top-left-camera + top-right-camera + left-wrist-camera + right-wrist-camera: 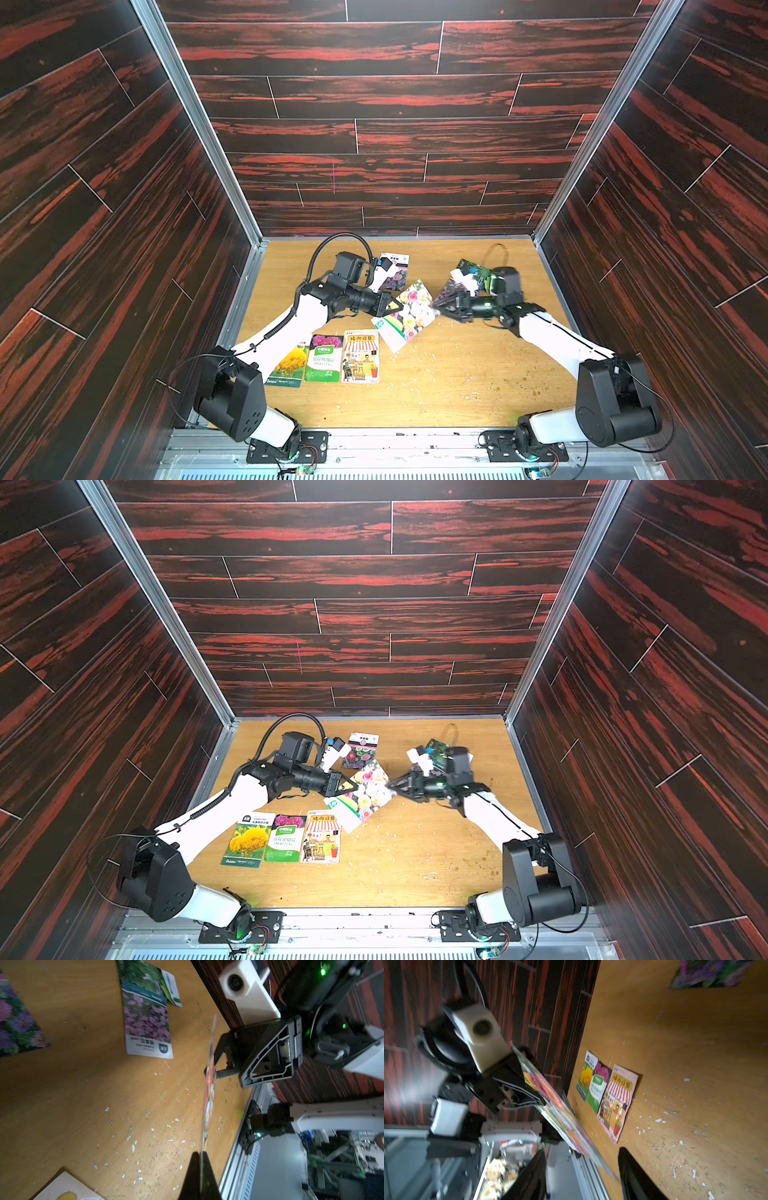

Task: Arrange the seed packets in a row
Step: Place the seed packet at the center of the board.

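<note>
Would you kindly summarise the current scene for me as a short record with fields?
Left gripper: shut on mixed-flower packet, held off the table
Right gripper: open, fingers either side of its other end
Row so far: sunflower packet, green-label packet, cartoon-shop packet, side by side
Not in row: purple-flower packet; pink-flower packet overlapping leafy packet

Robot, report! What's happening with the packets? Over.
Left gripper shut on flower packet. Right gripper open around its edge. Three packets in row. Nothing in way.

Sunflower packet [289, 365] half under the left arm [299, 320], leafy packet [478, 272] mostly behind the right arm [509, 286], purple-flower packet [16, 1022] blurred, edge-cropped
</note>
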`<state>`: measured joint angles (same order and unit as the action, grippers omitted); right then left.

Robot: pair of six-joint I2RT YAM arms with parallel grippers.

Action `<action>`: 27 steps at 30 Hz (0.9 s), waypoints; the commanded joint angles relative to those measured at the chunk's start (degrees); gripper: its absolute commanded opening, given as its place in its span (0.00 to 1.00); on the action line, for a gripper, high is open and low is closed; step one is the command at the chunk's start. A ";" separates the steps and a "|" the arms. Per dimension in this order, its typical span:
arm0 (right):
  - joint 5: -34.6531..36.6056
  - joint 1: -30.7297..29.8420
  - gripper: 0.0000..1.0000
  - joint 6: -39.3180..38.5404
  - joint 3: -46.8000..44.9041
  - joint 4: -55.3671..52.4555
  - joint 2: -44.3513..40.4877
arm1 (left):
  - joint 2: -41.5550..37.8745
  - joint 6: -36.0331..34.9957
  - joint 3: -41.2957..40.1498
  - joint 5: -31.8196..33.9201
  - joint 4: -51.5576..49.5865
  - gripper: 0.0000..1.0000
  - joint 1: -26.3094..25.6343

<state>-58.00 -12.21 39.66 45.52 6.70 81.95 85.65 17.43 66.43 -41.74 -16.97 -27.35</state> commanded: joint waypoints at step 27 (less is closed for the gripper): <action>2.03 -6.41 0.35 36.25 0.64 59.26 20.07 | 7.71 47.37 -12.72 20.77 55.06 0.00 -2.44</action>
<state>-55.22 -18.17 74.17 44.45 61.63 101.47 95.24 65.12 54.11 -21.41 36.91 -29.69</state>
